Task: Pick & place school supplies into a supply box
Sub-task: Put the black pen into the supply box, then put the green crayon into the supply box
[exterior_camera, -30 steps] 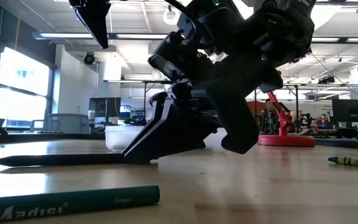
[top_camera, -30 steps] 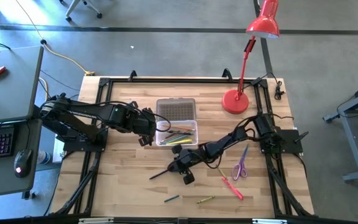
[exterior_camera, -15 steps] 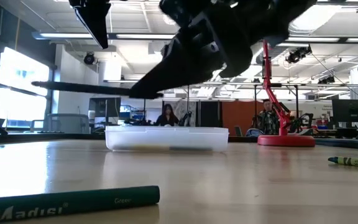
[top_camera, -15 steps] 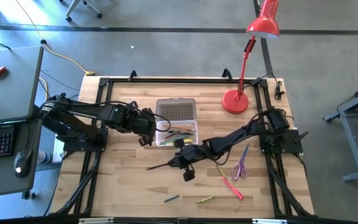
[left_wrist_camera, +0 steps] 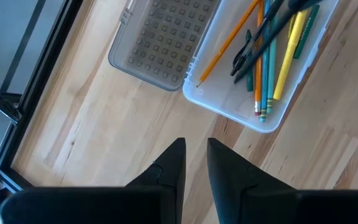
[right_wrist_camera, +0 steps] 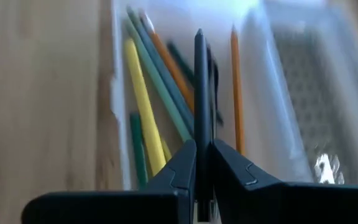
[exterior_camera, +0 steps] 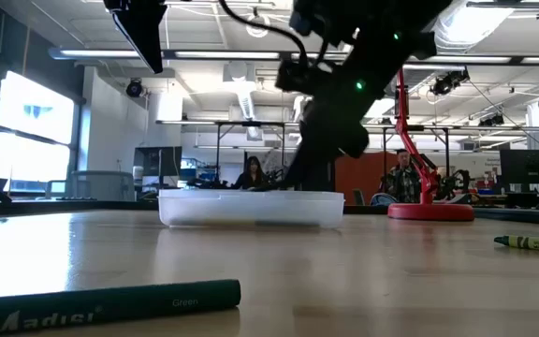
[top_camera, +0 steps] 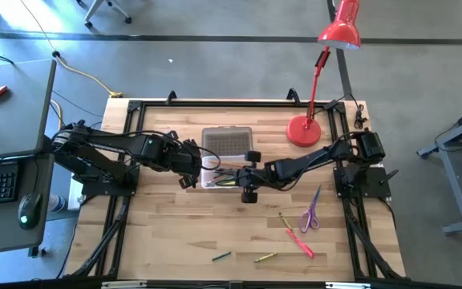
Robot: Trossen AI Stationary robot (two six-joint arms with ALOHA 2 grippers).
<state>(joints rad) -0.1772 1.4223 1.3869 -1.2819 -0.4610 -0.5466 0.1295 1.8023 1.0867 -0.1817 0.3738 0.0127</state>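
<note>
Left hand (top_camera: 189,167) hangs just beside the left end of the supply box (top_camera: 247,183), its fingers (left_wrist_camera: 174,165) slightly apart with bare tabletop (top_camera: 167,225) showing between them; it holds nothing. The box stands open near the middle of the tabletop, with its greyish ribbed lid (top_camera: 228,141) lying flat on the far side, touching the box edge. Inside lie several pencils and pens (orange, yellow, green and teal among them) (left_wrist_camera: 267,62).

Right hand (top_camera: 243,178) is over the box, reaching in from the right, and is clamped on a thin black pen (right_wrist_camera: 201,81); the pen points forward from between the fingers, above the supplies in the box.

Outside the box, on the near part of the tabletop: a green pencil (top_camera: 220,257), a yellow-green crayon (top_camera: 264,258), a red marker (top_camera: 301,242) and, just beside it, purple-handled scissors (top_camera: 310,215). The low view shows the green pencil (exterior_camera: 110,304) closest to the camera.

A red desk lamp (top_camera: 303,131) stands at the far right of the tabletop.
</note>
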